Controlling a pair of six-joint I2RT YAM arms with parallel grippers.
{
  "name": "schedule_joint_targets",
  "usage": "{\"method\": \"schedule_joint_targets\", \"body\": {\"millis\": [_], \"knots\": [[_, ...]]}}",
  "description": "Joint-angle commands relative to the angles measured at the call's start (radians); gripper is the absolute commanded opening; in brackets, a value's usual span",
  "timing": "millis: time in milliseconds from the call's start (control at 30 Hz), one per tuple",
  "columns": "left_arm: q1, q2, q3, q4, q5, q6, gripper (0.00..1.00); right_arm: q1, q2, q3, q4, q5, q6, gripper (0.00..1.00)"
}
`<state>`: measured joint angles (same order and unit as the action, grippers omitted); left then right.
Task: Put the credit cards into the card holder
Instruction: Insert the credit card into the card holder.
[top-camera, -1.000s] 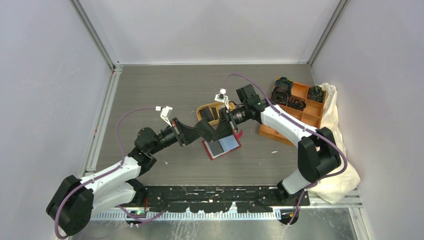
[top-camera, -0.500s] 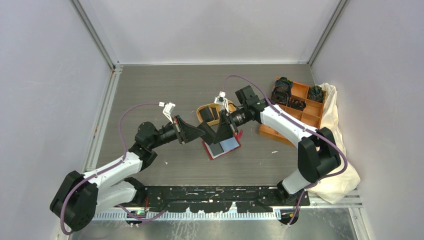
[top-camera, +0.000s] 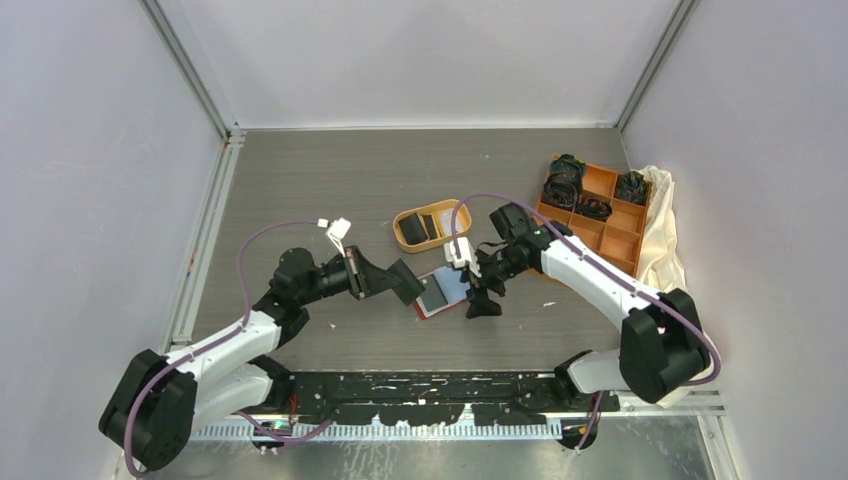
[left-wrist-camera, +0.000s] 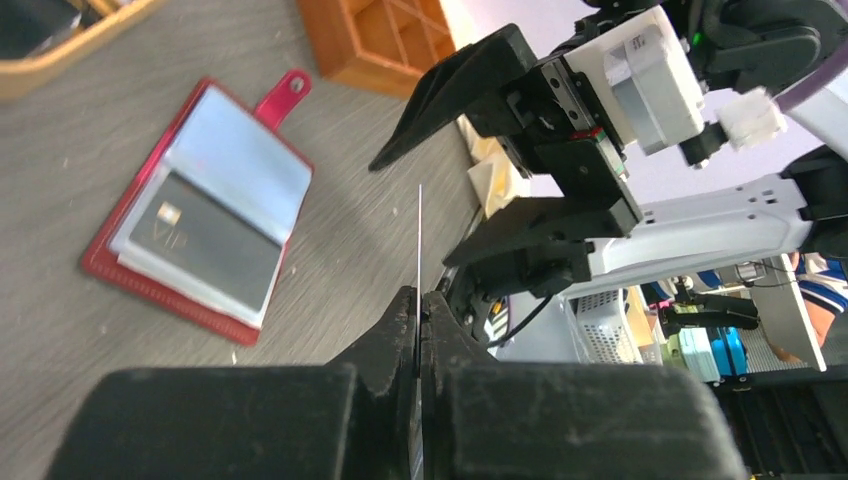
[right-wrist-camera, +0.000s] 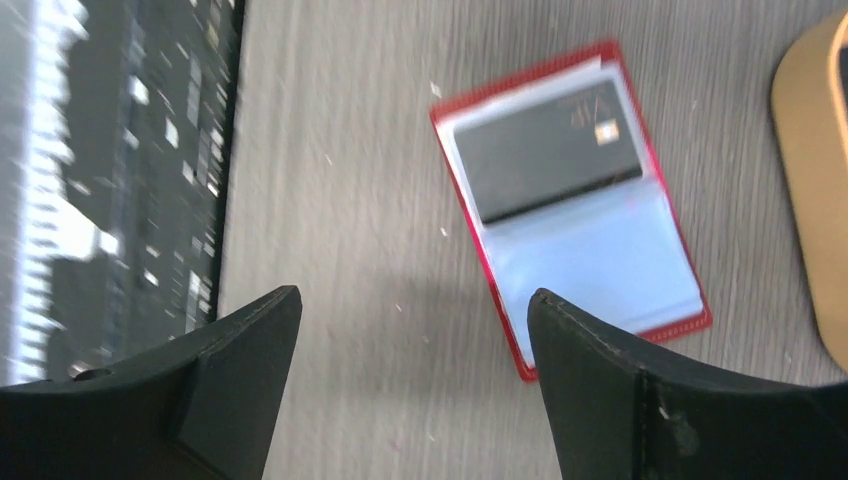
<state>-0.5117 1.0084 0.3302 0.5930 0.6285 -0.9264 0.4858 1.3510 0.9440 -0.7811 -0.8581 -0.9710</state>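
the left pincer (left-wrist-camera: 419, 300) pinches a thin card (left-wrist-camera: 420, 225) edge-on, just left of the open red wallet (top-camera: 443, 291). the right pincer (right-wrist-camera: 415, 320) gapes open just right of it.

The card holder (top-camera: 443, 292) — a small red wallet with pale blue-grey lining — lies open and flat on the table (top-camera: 300, 180), its clasp tab (left-wrist-camera: 285, 90) sticking out from one edge. A black card (right-wrist-camera: 548, 150) with a chip sits in one sleeve. A thin card (left-wrist-camera: 419, 235), edge-on and upright, is pinched in the left gripper (left-wrist-camera: 417, 297); two dark cards (top-camera: 425, 227) lie in the orange oval tray (top-camera: 400, 238).
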Motion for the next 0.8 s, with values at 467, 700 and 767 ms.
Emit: {"method": "schedule_joint_targets", "body": {"millis": [467,700,767], "knots": [[-0.014,0.205,-0.042,0.149,-0.075,-0.065,0.00,-0.012,0.215,0.006,0.138,0.431,-0.419,0.85],[-0.018,0.246,-0.029,0.156,-0.133,-0.095,0.00,-0.012,0.337,0.109,0.056,0.464,-0.459,0.79],[-0.023,0.266,-0.027,0.172,-0.141,-0.104,0.00,-0.012,0.352,0.128,0.057,0.471,-0.451,0.79]]}}
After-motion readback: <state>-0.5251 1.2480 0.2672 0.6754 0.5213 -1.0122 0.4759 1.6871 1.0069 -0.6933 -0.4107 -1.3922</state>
